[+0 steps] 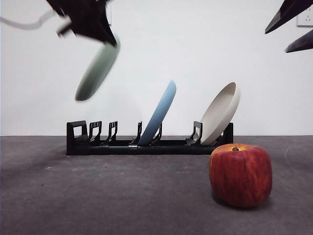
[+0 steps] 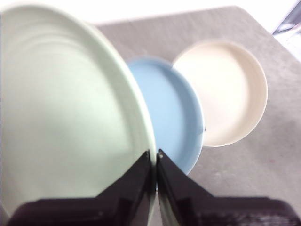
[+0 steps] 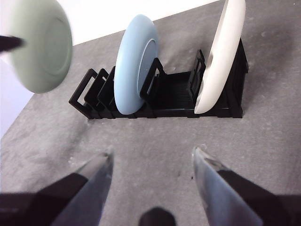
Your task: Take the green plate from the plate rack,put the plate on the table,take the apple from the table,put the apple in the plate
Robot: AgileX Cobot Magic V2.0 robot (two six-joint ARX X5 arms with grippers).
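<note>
I have the left gripper (image 2: 154,157) clamped on the green plate's (image 1: 97,69) rim, high above the plate rack's (image 1: 146,143) end; thin grip, it could slip. Right gripper (image 3: 153,162) waits, spread.

My front camera sits low, facing the plate rack (image 1: 146,142) closely; both wrist cameras look down, sharing its plates.

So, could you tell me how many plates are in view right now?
3: the green plate is held in the air by the left gripper, clear of the plate rack; the light blue plate and cream plate stand in the rack.
</note>
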